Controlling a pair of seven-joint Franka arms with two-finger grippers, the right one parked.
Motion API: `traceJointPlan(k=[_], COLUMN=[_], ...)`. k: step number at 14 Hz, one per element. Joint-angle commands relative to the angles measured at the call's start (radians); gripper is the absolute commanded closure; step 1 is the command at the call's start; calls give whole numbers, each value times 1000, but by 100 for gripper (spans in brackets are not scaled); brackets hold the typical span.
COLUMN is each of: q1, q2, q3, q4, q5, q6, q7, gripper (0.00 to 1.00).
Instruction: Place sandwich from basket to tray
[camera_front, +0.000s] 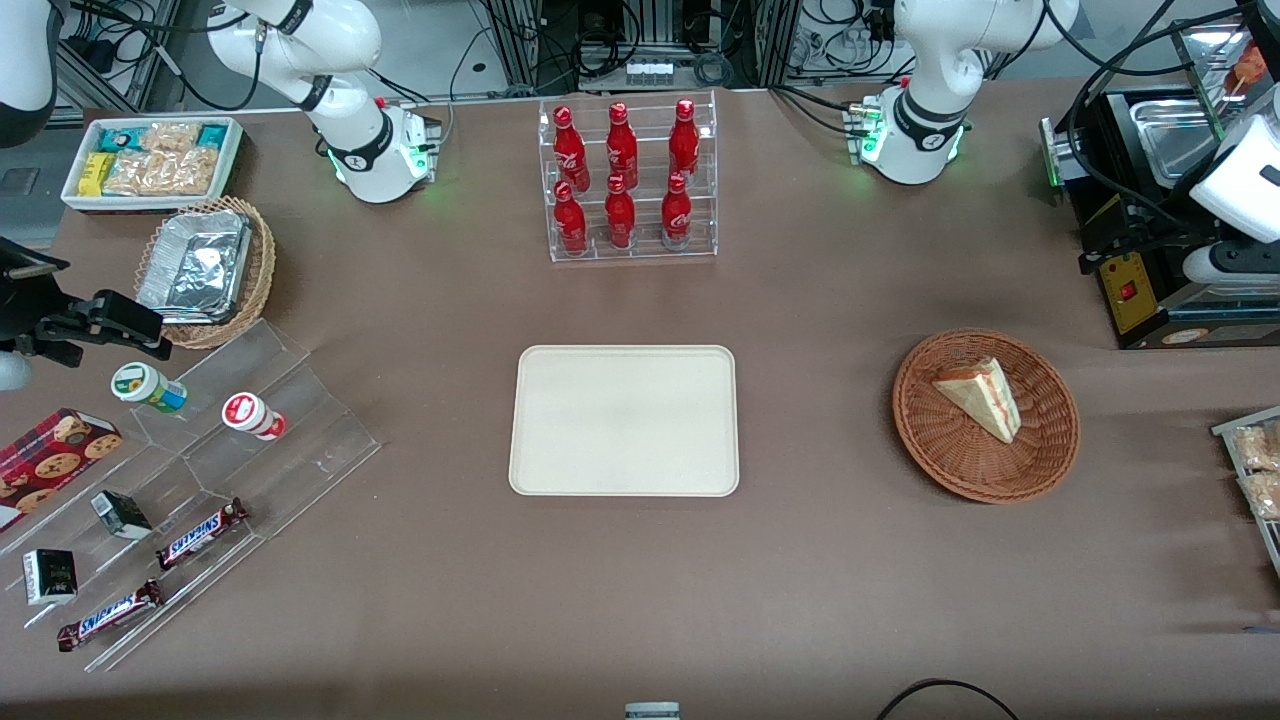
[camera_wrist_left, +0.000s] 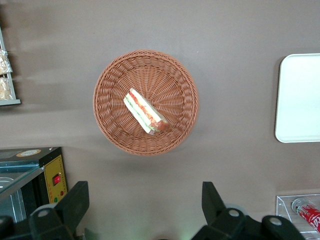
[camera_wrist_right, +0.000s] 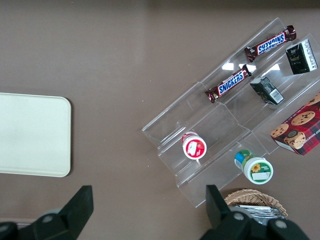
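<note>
One sandwich wedge, not yet picked up.
We see our gripper (camera_wrist_left: 145, 207) hanging high above the table, fingers spread wide and holding nothing. Below it the sandwich (camera_wrist_left: 145, 111) lies in the reddish-brown wicker basket (camera_front: 1045, 445), toward our working arm's end. Well apart sits the bare cream tray (camera_front: 625, 420), and farther from the front camera a clear rack of red bottles (camera_front: 628, 180).
</note>
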Motion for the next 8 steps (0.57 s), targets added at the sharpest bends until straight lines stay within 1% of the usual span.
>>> traceJointPlan(k=[1, 5, 8], q1=[-5, -1, 11], q2=[-9, 5, 52], q3=[-3, -3, 2], q4=[5, 6, 8], q5=[11, 11, 14], q6=[-16, -12, 1], q7=[-19, -19, -22], gripper=[0, 0, 0])
